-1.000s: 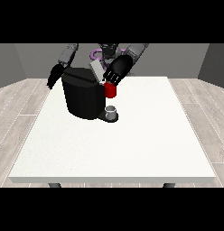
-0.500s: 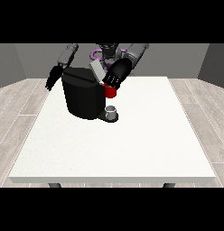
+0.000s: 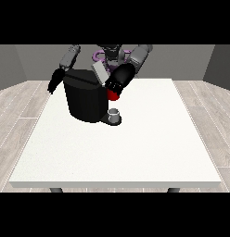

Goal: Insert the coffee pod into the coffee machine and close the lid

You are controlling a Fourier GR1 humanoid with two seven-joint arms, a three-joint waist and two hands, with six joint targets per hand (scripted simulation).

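Black coffee machine (image 3: pixel 86 99) upright, lid (image 3: pixel 101 72) raised

Coffee machine (image 3: pixel 87 98) sits on the far-left part of the white table (image 3: pixel 135 152), a tall black block shutting off passage there, with a small grey thing (image 3: pixel 115 114) on its base just to its right, adding a low obstacle. The hand at the view's right (image 3: pixel 118 82) hangs right at the machine's upper right edge over a red thing at the machine (image 3: pixel 113 96), crowding that side, while the hand at the view's left (image 3: pixel 54 82) hangs just off the machine's left side near the table edge. The near half of the table and its whole right side give wide room to pass.
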